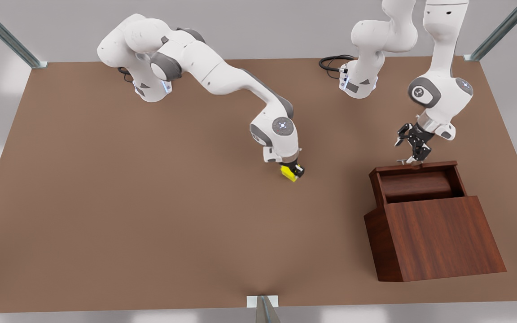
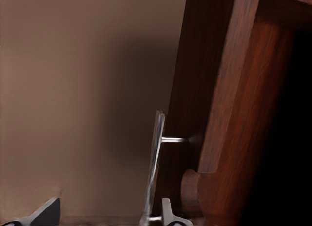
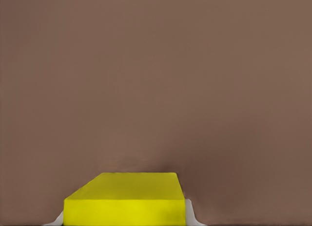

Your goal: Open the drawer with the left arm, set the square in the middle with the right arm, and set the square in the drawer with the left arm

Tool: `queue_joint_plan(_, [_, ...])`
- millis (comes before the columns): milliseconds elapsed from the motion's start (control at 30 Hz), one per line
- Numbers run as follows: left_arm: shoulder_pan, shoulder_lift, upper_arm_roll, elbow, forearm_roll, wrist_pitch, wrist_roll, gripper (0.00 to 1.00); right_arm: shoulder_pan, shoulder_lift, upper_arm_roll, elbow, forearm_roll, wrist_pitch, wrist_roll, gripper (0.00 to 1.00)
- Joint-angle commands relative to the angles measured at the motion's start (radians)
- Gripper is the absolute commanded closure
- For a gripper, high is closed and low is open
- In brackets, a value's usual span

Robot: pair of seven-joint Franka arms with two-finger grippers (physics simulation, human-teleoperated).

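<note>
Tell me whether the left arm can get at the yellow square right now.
Probably not yet: the right gripper is clamped on the square mid-table, while the left gripper sits open at the drawer handle.

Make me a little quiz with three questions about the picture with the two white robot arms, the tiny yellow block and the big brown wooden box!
1. Where is the small yellow cube?
A. inside the drawer
B. between the right gripper's fingers, mid-table
C. on top of the box

2. How many white robot arms are there?
A. one
B. two
C. three

3. What state is the dark red-brown wooden drawer in?
A. pulled open
B. fully shut
C. lying off the table

Answers:
1 B: the right gripper clamps the cube at the brown tabletop.
2 B: the front view shows two.
3 A: its hollow is exposed, and the left gripper is open around the thin silver bar handle.
</note>
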Motion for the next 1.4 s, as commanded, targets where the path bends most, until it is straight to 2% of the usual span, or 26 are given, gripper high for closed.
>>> queue_joint_plan(0, [0.0, -0.022, 0.003, 0.001, 0.005, -0.015, 0.0, 0.0, 0.0, 0.001, -0.002, -0.003, -0.005, -0.008, -0.001, 0.14])
queue_joint_plan(33, [0.0, -0.048, 0.003, 0.012, 0.012, -0.016, 0.003, 0.0, 0.011, 0.001, -0.002, -0.006, -0.008, -0.005, 0.001, 0.0])
queue_joint_plan(100, [-0.024, -0.042, 0.0, 0.1, 0.068, -0.048, 0.005, 0.0, 0.017, -0.001, 0.001, -0.012, -0.031, -0.006, 0.001, 0.0])
queue_joint_plan(200, [-0.092, 0.142, -0.003, 0.391, 0.193, -0.183, 0.015, 0.0, 0.015, -0.008, -0.001, -0.017, -0.031, -0.01, -0.001, 0.0])
queue_joint_plan(233, [-0.104, 0.178, -0.003, 0.449, 0.216, -0.215, 0.032, 0.0, 0.008, -0.054, -0.002, -0.062, -0.031, -0.014, -0.01, 0.0])
queue_joint_plan(267, [-0.109, 0.213, -0.003, 0.506, 0.216, -0.238, 0.112, 0.0, -0.014, -0.148, -0.002, -0.09, -0.036, -0.016, -0.031, 0.0])
queue_joint_plan(333, [-0.175, 0.287, 0.003, 0.601, 0.214, -0.24, 0.204, 0.0, -0.107, -0.413, 0.005, -0.346, -0.072, -0.016, -0.194, 0.0])
queue_joint_plan(400, [-0.218, 0.346, -0.017, 0.708, 0.255, -0.286, 0.239, 0.0, -0.296, -0.753, 0.01, -0.67, -0.097, -0.02, -0.562, 0.0])
queue_joint_plan(433, [-0.224, 0.397, -0.075, 0.785, 0.352, -0.349, 0.248, 0.0, -0.414, -0.857, 0.01, -0.695, -0.099, -0.176, -0.726, 0.0])
queue_joint_plan(467, [-0.237, 0.45, -0.11, 0.859, 0.375, -0.383, 0.25, 0.0, -0.5, -0.898, 0.01, -0.693, -0.1, -0.253, -0.885, 0.0])
queue_joint_plan(500, [-0.245, 0.527, -0.163, 0.977, 0.377, -0.458, 0.271, 0.0, -0.652, -0.956, 0.01, -0.693, -0.099, -0.362, -1.198, 0.0])
queue_joint_plan(533, [-0.248, 0.561, -0.21, 1.018, 0.375, -0.464, 0.34, 0.0, -0.738, -0.97, -0.007, -0.667, -0.097, -0.419, -1.423, 0.0])
queue_joint_plan(600, [-0.254, 0.587, -0.307, 1.032, 0.377, -0.487, 0.555, 0.0, -0.755, -0.964, -0.16, -0.554, -0.091, -0.577, -1.674, 0.0])
queue_joint_plan(633, [-0.279, 0.593, -0.321, 1.032, 0.378, -0.539, 0.768, 0.0, -0.779, -0.97, -0.206, -0.508, -0.08, -0.645, -1.753, 0.0])
queue_joint_plan(667, [-0.31, 0.596, -0.321, 1.032, 0.378, -0.565, 0.906, 0.0, -0.861, -0.97, -0.139, -0.488, -0.083, -0.665, -1.753, 0.0])
queue_joint_plan(700, [-0.354, 0.612, -0.322, 1.032, 0.378, -0.574, 0.94, 0.0, -0.979, -0.975, -0.003, -0.486, -0.088, -0.668, -1.743, 0.0])
queue_joint_plan(733, [-0.38, 0.621, -0.322, 1.026, 0.377, -0.591, 0.95, 0.0, -1.011, -0.978, 0.031, -0.483, -0.093, -0.675, -1.742, 0.0])
queue_joint_plan(800, [-0.435, 0.65, -0.321, 1.014, 0.378, -0.593, 0.957, 0.0, -1.009, -0.955, 0.028, -0.462, -0.096, -0.684, -1.748, 0.0])
queue_joint_plan(867, [-0.472, 0.688, -0.321, 1.009, 0.475, -0.57, 0.942, 0.0, -1.014, -0.94, 0.025, -0.454, -0.105, -0.674, -1.754, 0.0])
queue_joint_plan(933, [-0.485, 0.701, -0.319, 0.902, 0.522, -0.423, 0.94, 0.0, -1.014, -0.932, 0.025, -0.416, -0.126, -0.668, -1.743, 0.0])
queue_joint_plan(1000, [-0.485, 0.705, -0.319, 0.836, 0.544, -0.354, 0.94, 0.0, -1.013, -0.914, 0.025, -0.342, -0.109, -0.665, -1.742, 0.0])
queue_joint_plan(1067, [-0.485, 0.718, -0.318, 0.816, 0.545, -0.332, 0.94, 0.0, -1.0, -0.866, 0.028, -0.339, -0.117, -0.661, -1.742, 0.0])
queue_joint_plan(1200, [-0.517, 0.751, -0.319, 0.81, 0.545, -0.295, 0.904, 0.0, -1.009, -0.864, 0.028, -0.339, -0.125, -0.66, -1.74, 0.0])
queue_joint_plan(1367, [-0.521, 0.736, -0.318, 0.704, 0.545, -0.235, 0.902, 0.0, -1.009, -0.851, 0.028, -0.322, -0.136, -0.658, -1.739, 0.0])
